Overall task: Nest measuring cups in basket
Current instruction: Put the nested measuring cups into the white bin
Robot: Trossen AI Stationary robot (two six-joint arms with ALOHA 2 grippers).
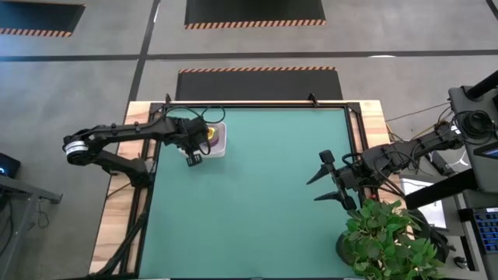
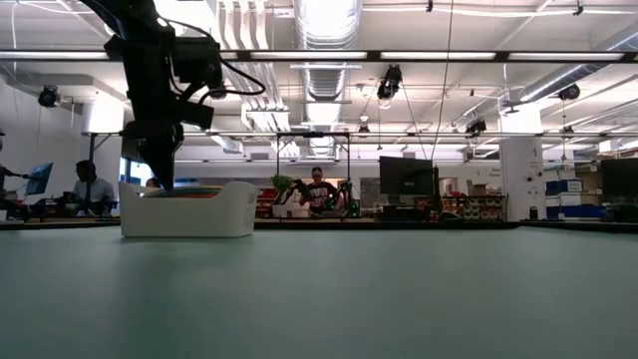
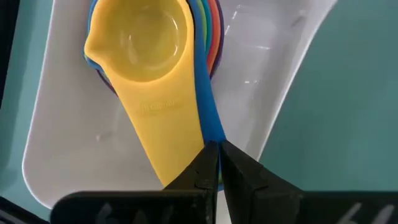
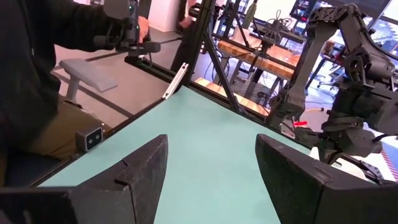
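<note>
The white basket stands at the table's far left and also shows in the low view. In it the cups lie nested, the yellow cup on top, with blue, red and purple rims showing under it. My left gripper is shut and points down over the basket's near side, its tips at the end of the blue cup's handle, beside the yellow handle. My right gripper is open and empty above the table's right side. My left gripper's shut fingertips come from above and meet the free end of the blue cup's handle beside the yellow handle. I cannot tell whether they touch it or stand just above it. The cups rest nested in the basket.
A potted green plant stands at the table's near right corner, close to my right arm. The green table top lies between the two arms. People sit and stand in the room beyond the table.
</note>
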